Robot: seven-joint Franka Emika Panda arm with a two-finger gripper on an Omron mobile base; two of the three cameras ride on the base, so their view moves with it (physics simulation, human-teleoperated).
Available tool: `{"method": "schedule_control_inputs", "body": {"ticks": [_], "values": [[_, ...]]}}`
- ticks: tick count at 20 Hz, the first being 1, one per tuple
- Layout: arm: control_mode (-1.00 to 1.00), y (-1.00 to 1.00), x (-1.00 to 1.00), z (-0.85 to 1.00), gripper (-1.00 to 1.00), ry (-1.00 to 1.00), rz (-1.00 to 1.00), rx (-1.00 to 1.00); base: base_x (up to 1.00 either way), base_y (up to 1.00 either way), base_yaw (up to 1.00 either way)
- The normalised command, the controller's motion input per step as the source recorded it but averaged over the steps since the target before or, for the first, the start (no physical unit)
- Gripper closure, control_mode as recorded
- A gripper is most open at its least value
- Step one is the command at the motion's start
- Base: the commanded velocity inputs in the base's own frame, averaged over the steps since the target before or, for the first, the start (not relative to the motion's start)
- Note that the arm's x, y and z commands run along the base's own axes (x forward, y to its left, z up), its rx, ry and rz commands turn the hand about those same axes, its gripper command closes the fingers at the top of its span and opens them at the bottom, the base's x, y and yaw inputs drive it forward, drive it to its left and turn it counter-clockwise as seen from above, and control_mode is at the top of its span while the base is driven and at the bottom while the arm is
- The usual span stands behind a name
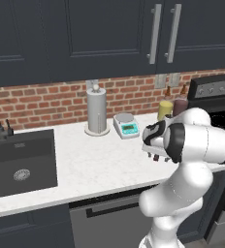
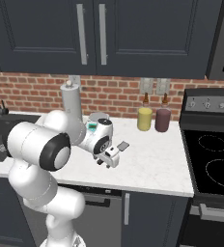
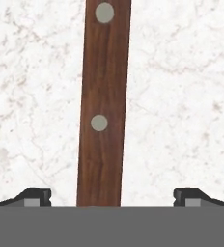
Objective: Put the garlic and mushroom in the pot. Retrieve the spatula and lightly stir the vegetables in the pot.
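**Open gripper poised over the spatula handle**

The spatula (image 3: 103,106) lay flat on the white marble counter (image 3: 181,96), its brown wooden handle with two pale rivets running up between the two dark fingertips (image 3: 35,197). The gripper (image 3: 112,198) stood wide open, one tip on each side of the handle and clear of it, holding nothing. In the right base view the spatula's grey blade (image 2: 123,145) showed just beyond the hand. Farther back against the brick wall stood a yellow canister (image 2: 144,118) and a maroon canister (image 2: 162,120), beside the black stove (image 2: 215,159). A paper towel roll (image 1: 96,110) and a small scale (image 1: 126,125) stood left of the arm, the sink (image 1: 17,162) beyond.
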Motion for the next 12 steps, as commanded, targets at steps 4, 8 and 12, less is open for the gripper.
{"method": "schedule_control_inputs", "body": {"ticks": [4, 8, 12], "values": [[-1.0, 0.0, 0.15, -0.28, -1.0, 0.0, 0.0, 0.0, 0.0, 0.0, 0.0], [-1.0, 0.0, 0.15, -0.33, -1.0, 0.0, 0.0, 0.0, 0.0, 0.0, 0.0], [-1.0, 0.0, 0.18, -0.39, 1.0, 0.02, 0.0, 0.0, 0.0, 0.0, 0.0]]}}
